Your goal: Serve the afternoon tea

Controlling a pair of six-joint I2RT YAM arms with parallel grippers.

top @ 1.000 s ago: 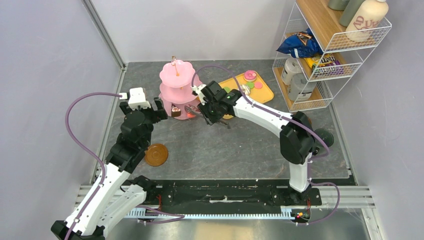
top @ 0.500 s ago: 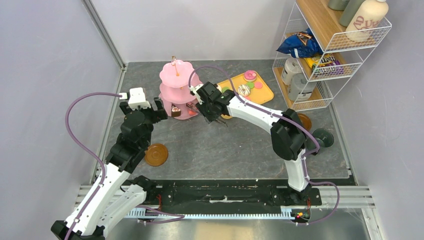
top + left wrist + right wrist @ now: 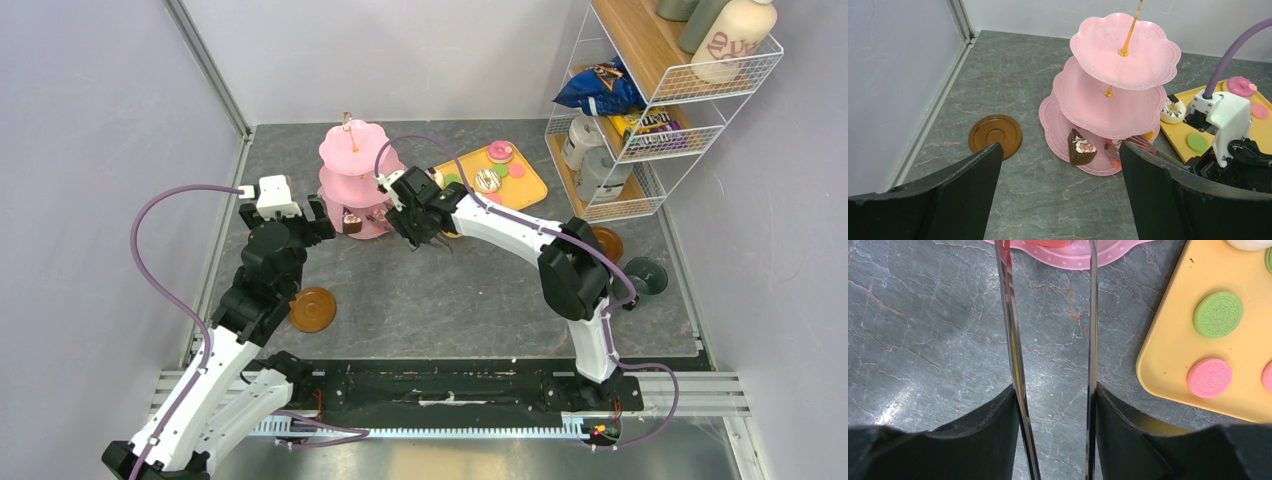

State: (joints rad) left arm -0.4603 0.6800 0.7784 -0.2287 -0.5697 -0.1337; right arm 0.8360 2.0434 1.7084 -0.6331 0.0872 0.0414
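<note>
While the brown saucer (image 3: 312, 308) lies on the near side of the stand (image 3: 352, 180), you look to be midway through stocking the stand's bottom tier. Your left claw (image 3: 330, 222) hangs spread and empty just left of the stand. Your right claw (image 3: 1053, 390) is clamped on a pair of tongs (image 3: 1012, 335). Their tips reach the right side of the bottom tier, either side of a red piece (image 3: 1048, 242); I cannot tell whether they pinch it.

Next, you likely need to part the tongs and back off toward the yellow tray (image 3: 525, 188) right of the stand. The left wrist view shows the chocolate wedge (image 3: 1080, 148) on that tier and both upper tiers bare. The right wrist view shows the tong blades, plus a green macaron (image 3: 1218, 314) and pink macaron (image 3: 1209, 377) close up.
</note>
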